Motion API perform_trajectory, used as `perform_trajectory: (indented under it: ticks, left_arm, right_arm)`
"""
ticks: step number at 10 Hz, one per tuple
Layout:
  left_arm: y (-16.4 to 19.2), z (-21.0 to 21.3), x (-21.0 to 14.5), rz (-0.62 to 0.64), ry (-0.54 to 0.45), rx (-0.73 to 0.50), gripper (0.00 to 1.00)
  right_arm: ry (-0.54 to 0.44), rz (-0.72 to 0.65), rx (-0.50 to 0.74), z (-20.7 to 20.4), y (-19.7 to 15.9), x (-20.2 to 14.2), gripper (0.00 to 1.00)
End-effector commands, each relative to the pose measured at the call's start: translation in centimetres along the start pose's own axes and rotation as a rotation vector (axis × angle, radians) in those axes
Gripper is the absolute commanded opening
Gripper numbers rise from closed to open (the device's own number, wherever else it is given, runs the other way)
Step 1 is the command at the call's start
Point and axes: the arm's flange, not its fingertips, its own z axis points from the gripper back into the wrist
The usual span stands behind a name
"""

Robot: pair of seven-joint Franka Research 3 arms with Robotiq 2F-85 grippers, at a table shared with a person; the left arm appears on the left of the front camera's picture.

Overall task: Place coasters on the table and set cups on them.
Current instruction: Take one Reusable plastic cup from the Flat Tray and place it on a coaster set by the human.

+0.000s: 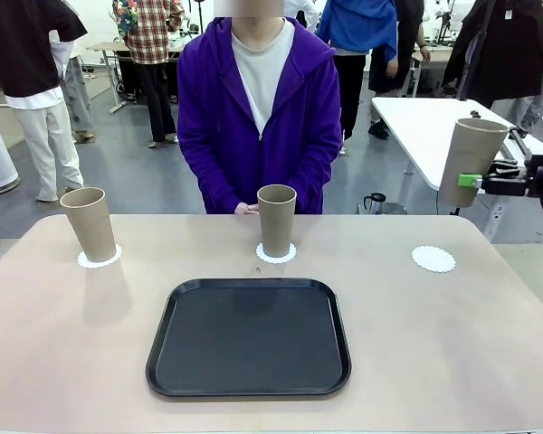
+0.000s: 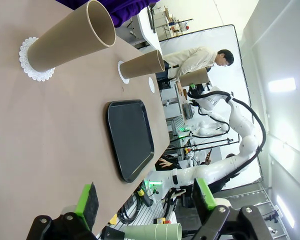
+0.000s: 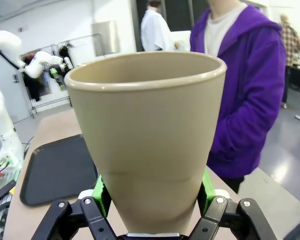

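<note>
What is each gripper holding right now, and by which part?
The right gripper holds the third cup by its lower body, pads on opposite sides, in the air off the table's right edge. The left gripper is open, holding nothing.

Black tray [image 1: 248,338] at table centre; person in purple hoodie [image 1: 258,117] at far side.

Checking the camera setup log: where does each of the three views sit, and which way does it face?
Front: fixed between the arms, looks across the table at the person; right hand holds a cup at picture right.
Left wrist: rolled sideways, looks along the tabletop; own open fingers at bottom.
Right wrist: close on the gripped cup, own green pads beside it.
All share the black tray.
</note>
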Motion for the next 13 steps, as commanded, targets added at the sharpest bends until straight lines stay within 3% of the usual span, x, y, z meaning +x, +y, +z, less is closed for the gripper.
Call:
perform_trajectory:
  ticks: [1,5,13]
  left_arm:
    - [-0.1,0.1,0.0,-0.006,-0.01,-0.004,1.0]
    - [-0.1,0.1,0.0,-0.006,-0.01,-0.004,1.0]
    - [-0.1,0.1,0.0,-0.006,-0.01,-0.004,1.0]
  right_arm:
    - [0.002,0.062,0.065,0.8,-2.4,-2.3,0.82]
    - [0.064,0.109,0.062,0.0,-4.1,-6.1,0.82]
    - [0.073,0.068,0.102,-0.7,-5.6,-10.9,0.82]
